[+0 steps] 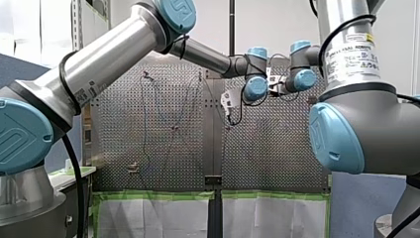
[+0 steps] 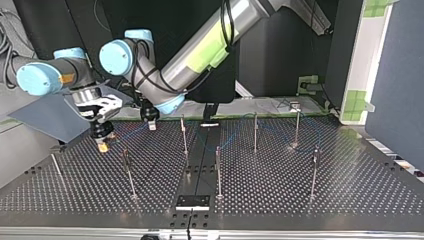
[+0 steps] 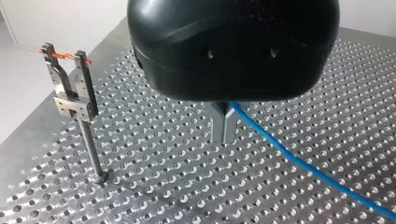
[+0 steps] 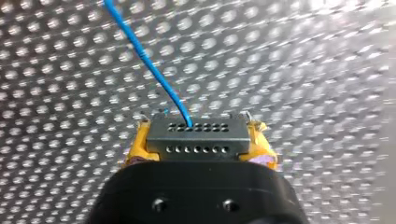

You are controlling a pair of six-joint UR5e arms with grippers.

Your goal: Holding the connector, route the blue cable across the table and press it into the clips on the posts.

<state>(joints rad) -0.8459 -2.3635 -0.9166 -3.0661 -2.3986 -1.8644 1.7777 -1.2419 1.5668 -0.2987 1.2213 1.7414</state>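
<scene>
My right pincer [image 4: 200, 140] clamps the connector [image 4: 196, 133]; my left pincer [image 3: 224, 127] pinches the blue cable [image 3: 289, 156] over the counter [image 3: 154, 158].

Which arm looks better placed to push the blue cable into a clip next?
Probably left: my left gripper pinches the blue cable near a clip post; my right gripper holds the connector.

White sticker [image 1: 352, 57] on my right arm [image 1: 366, 129]: black print, perhaps "UNIVERSAL ROBOTS"; the rest is too small to read.
Blue cap [image 1: 174, 12] on my left arm [image 1: 114, 54]: embossed logo mark, letters unclear.
Small sticker [image 1: 90, 91], same arm: unreadable.
</scene>
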